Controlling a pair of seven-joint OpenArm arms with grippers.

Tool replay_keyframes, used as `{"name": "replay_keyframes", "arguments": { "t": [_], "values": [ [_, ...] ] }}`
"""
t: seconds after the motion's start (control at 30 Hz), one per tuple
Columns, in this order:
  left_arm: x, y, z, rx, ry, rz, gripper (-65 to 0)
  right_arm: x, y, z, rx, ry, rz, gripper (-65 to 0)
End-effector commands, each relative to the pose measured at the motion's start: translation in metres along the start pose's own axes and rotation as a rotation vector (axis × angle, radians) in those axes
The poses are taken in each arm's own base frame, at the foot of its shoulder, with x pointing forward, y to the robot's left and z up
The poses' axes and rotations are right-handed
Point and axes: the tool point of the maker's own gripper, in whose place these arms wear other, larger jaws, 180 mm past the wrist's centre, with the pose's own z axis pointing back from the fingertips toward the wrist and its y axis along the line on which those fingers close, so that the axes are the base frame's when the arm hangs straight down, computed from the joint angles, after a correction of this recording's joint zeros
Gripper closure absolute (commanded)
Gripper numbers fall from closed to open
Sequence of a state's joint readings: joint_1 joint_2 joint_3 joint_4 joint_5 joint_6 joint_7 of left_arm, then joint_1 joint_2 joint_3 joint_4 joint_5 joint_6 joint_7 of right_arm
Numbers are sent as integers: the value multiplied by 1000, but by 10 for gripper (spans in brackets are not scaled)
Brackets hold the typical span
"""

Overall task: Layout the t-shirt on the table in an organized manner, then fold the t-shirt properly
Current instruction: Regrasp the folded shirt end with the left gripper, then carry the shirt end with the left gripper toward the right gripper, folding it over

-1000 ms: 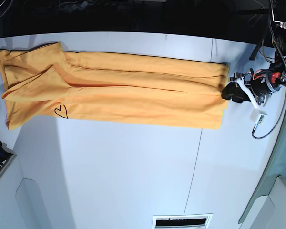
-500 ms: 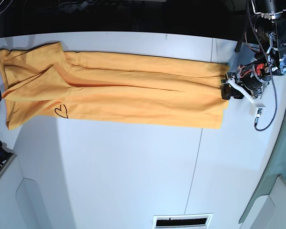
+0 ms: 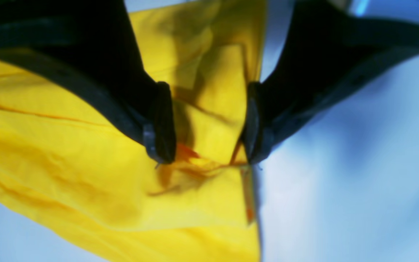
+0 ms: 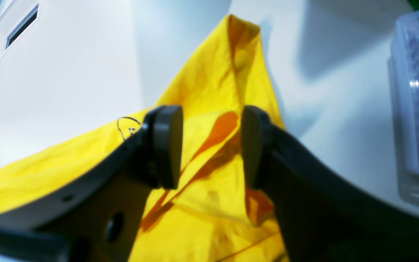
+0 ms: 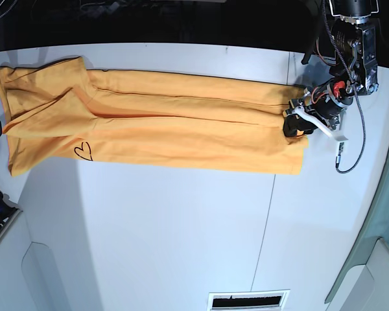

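One white tabletop (image 5: 181, 233) fills most of my base view, with a single thin dark seam (image 5: 264, 220) running down its near half and one slotted vent (image 5: 247, 301) at its near edge. On it lies one shirt (image 5: 155, 123), orange-yellow, folded lengthwise into a long band that stretches across the far part of the tabletop from one side almost to the other. One small black heart (image 5: 83, 151) shows on the shirt near the end on the base view's left. I have two claws. My left claw (image 3: 206, 127) sits at the shirt's end on the base view's right, its two black fingers (image 3: 162, 123) about half open with cloth lying between them; whether the tips press the cloth I cannot tell. One dark cable (image 5: 353, 146) loops from that arm over the bare tabletop beside the shirt. My right claw (image 4: 211, 145) hangs over the shirt's other end, its two pads (image 4: 167, 145) parted with folded cloth seen between and below them, gripping nothing that I can make out. In the right wrist view, one clear plastic box (image 4: 418, 105) stands just beside that end of the shirt.
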State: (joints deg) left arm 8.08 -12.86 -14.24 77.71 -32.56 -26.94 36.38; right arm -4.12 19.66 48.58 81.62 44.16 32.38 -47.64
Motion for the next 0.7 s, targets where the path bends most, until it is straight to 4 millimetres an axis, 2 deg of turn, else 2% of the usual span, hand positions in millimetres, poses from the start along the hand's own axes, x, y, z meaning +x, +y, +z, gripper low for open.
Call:
{"name": "replay_keyframes", "arguments": {
  "t": [0.0,0.1,0.13,0.2,0.27,0.37,0.53,0.67],
  "values": [
    [-5,-11,-2,-39,33,-38,-332,20,3,4,15,-58,23,-265],
    [-18,-32,-11,-85,86,-108,-328,21,3,4,15,-58,23,-265],
    [-22,-35,-13,-88,106,-136,-307,20,3,4,15,-58,24,-265],
    [-30,-39,-16,-79,138,-177,-173,20,3,4,15,-58,24,-265],
    [-33,-37,-18,-49,152,-208,0,21,3,4,15,-58,24,-265],
    [-30,-27,-19,11,139,-216,0,21,3,4,15,-59,23,-265],
    [0,4,-13,121,69,-162,0,22,4,4,16,-64,24,-265],
    [14,23,-6,165,72,-116,0,23,4,4,20,-67,21,-265]
  ]
}}
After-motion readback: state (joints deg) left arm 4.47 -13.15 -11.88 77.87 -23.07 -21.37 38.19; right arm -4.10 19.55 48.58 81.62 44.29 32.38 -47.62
